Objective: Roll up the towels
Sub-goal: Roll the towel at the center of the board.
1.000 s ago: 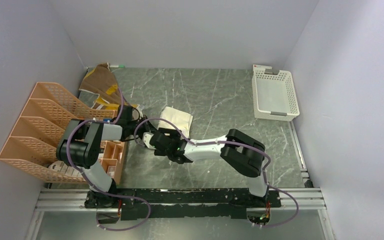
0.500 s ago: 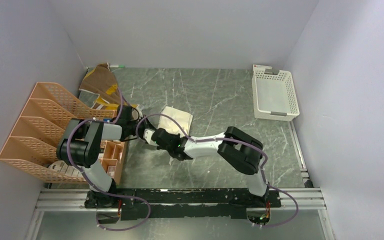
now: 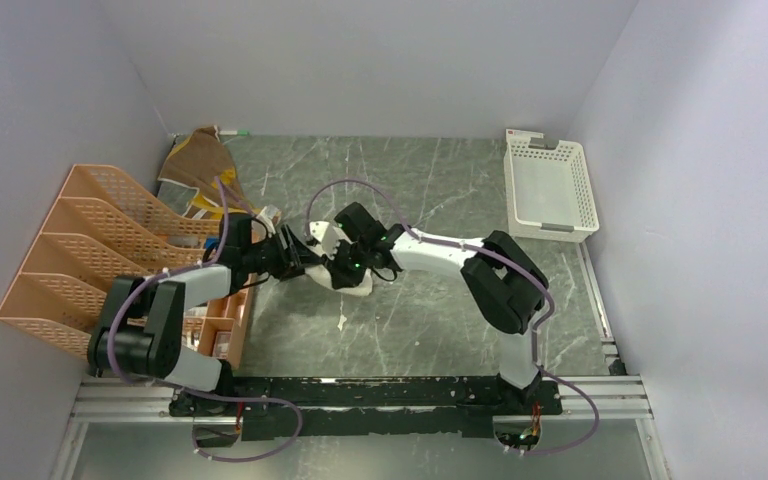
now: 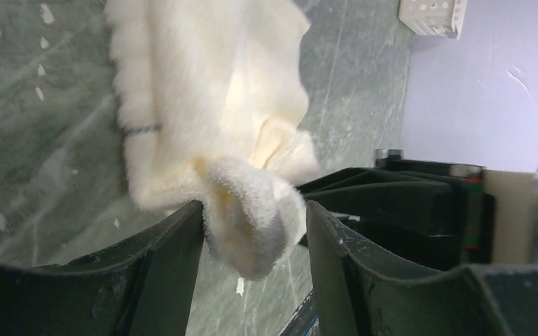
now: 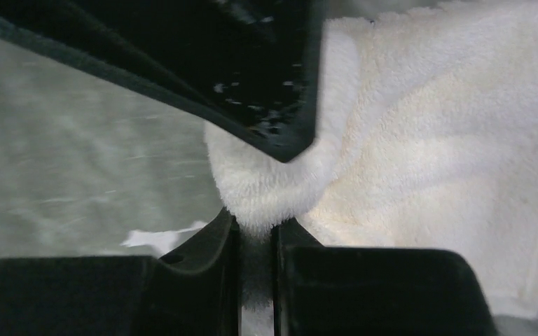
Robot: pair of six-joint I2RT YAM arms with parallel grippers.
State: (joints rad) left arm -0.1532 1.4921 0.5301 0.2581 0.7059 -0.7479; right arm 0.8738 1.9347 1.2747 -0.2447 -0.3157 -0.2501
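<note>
**Both hands on the cream towel, left of centre**

Left wrist view: left hand (image 4: 253, 210) open, its fingers (image 4: 161, 273) spread. A thick folded end of the cream towel (image 4: 210, 91) sits loosely between them. The rest of the cloth lies rumpled on the grey marbled tabletop (image 3: 440, 330) beyond the fingertips.

Right wrist view: right hand (image 5: 256, 227) closed, pinching a rounded fold of the same towel between its fingertips. A dark finger of the other hand presses in just above that fold.

Overhead view: the hands meet left of centre in the frame, the left arm reaching in from the left and the right arm from the right. The cream towel is bunched beneath them and mostly covered.

The brown towel (image 3: 200, 160) with mustard patches lies crumpled at upper left, at the far corner of the tabletop. It is just beyond the orange mesh rack (image 3: 80, 250) and close beside the left hand. The white slotted basket (image 3: 548, 190) sits at upper right.
</note>
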